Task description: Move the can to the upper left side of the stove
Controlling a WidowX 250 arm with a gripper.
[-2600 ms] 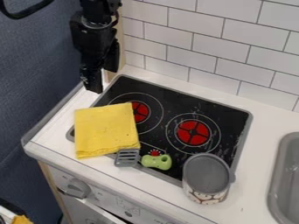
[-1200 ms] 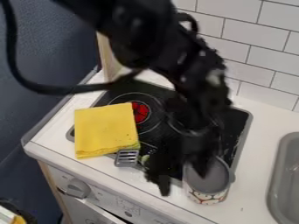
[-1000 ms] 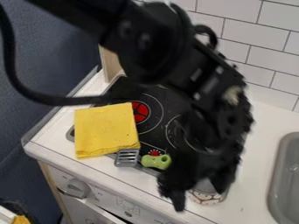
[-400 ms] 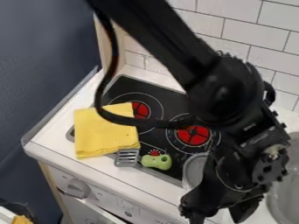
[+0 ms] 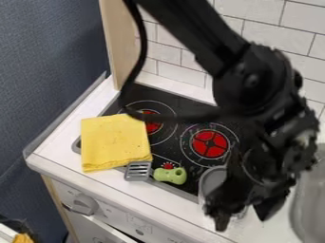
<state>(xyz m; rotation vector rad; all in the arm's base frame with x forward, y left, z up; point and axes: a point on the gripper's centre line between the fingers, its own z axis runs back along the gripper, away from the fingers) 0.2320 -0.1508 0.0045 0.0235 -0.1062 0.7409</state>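
Observation:
The gripper (image 5: 242,215) hangs at the lower right, over the front right corner of the stove (image 5: 179,105). Its two fingers stand apart, so it is open. Behind and partly under it is the can (image 5: 213,179), upright, its grey top showing left of the gripper and a bit of its side between the fingers. The rest of the can is hidden, and I cannot tell whether the fingers touch it. The stove's upper left part lies behind a red burner (image 5: 151,127), far from the can.
A folded yellow cloth (image 5: 114,142) covers the stove's left front. Beside it lie a grey slotted spatula head (image 5: 138,171) and a green object (image 5: 170,175). The sink (image 5: 311,190) is at the right, the tiled wall behind. The arm and its cable cross above the stove.
From the upper left, the gripper has swung across the stove to the can at the lower right. Since the last earlier frame it has shifted slightly upward in view. The can appears unmoved.

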